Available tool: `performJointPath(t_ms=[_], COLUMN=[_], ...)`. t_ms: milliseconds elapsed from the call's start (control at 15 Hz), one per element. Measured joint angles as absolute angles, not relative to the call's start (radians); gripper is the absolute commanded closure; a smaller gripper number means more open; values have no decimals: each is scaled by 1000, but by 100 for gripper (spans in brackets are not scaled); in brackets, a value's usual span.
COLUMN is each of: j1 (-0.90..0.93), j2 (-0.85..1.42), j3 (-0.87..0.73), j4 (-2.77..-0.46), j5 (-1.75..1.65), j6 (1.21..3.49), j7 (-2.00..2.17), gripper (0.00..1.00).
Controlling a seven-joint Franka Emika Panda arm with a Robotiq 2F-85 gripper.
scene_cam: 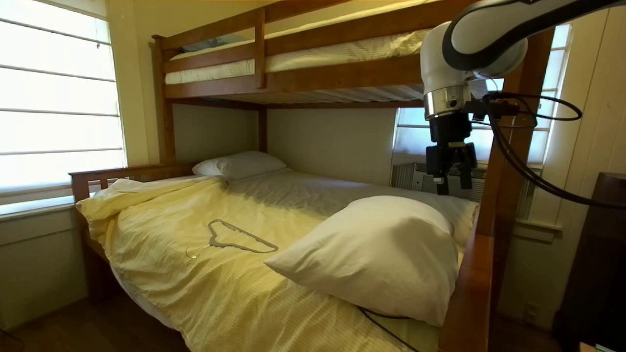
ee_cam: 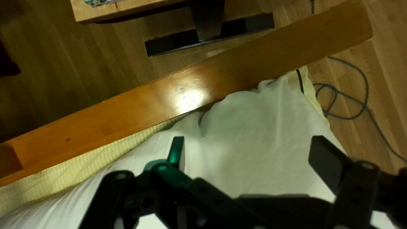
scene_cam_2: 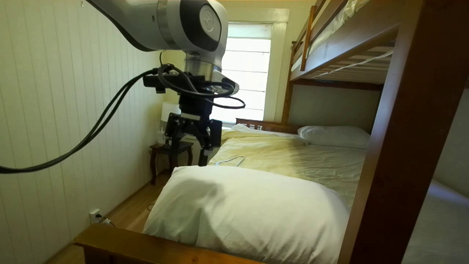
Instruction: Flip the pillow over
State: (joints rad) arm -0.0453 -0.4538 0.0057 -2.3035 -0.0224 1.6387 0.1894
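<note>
Wrist view: one gripper [ee_cam: 249,153], one pillow [ee_cam: 237,136]

In an exterior view I look from the open long side of the bunk bed [scene_cam: 342,76], slightly down and across it, the pillow [scene_cam: 381,259] near at right. In an exterior view I look from just behind the end rail [scene_cam_2: 139,242], lengthwise over that pillow toward a window [scene_cam_2: 249,79], a bedpost [scene_cam_2: 403,146] close on the right. In both exterior views I get the hand [scene_cam: 453,185] and the far pillow [scene_cam: 244,165]. My wrist view points down past the hand, onto pillow, end rail and floor [ee_cam: 95,63].
</note>
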Motion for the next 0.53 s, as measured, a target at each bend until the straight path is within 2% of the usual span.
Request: performJointPath(t_ms=[533], j1=[-45], j2=[-443], j3=[12], j4=[-2286], j5=[-32], j6=[1683], j7=[189], gripper=[0])
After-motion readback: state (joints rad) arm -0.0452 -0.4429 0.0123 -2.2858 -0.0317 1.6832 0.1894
